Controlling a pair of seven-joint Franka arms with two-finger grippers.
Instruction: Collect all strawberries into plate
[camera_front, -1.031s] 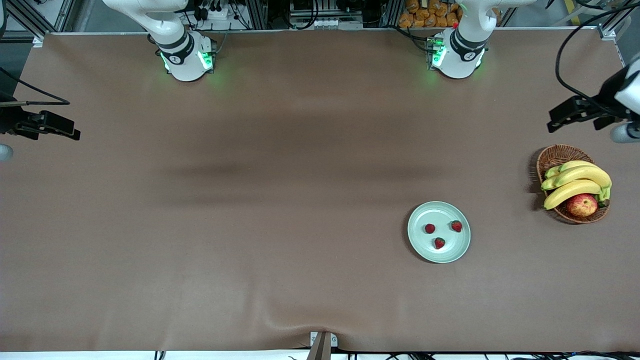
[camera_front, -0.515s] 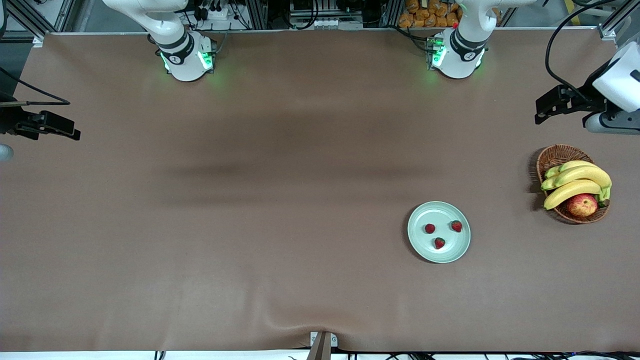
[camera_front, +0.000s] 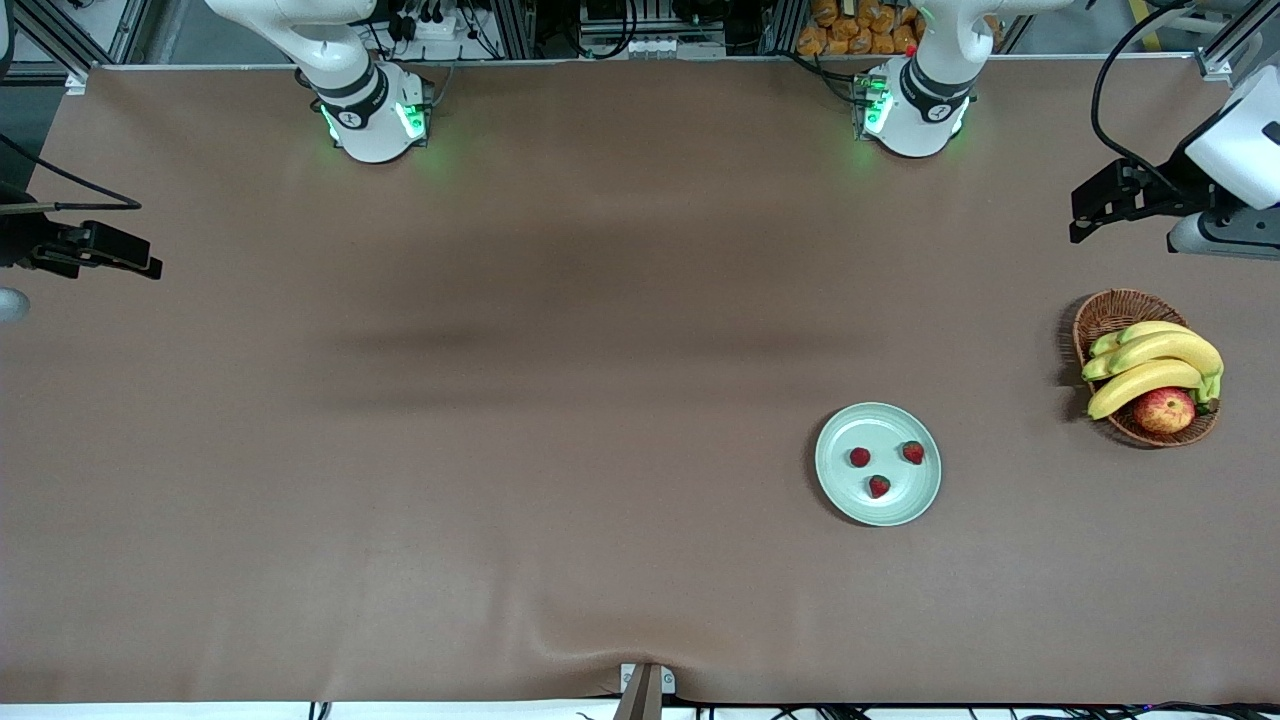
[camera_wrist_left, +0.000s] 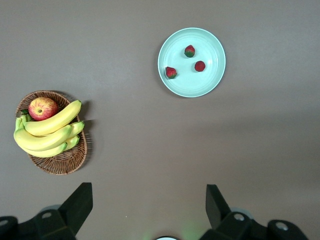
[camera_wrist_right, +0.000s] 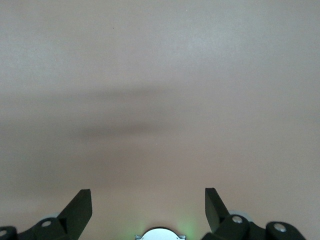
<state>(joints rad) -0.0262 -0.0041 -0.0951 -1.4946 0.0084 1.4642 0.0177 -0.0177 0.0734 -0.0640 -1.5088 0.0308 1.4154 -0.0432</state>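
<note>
Three strawberries are found on the plate. The basket, with bananas and an apple in it, is placed toward the left arm's end, slightly farther from the camera.

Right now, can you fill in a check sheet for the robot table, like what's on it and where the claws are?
Surface: brown table, covering rippled at the edge nearest the front camera.
Job's things: three strawberries lie on the plate, apart from each other.
Clutter: wicker basket with bananas and an apple, toward the left arm's end.
Grippers: left gripper open, empty, raised above bare table; right gripper open, empty, over bare table.
Cables: black cable beside the left arm.
Surroundings: metal framing, equipment along the robots' edge.
</note>
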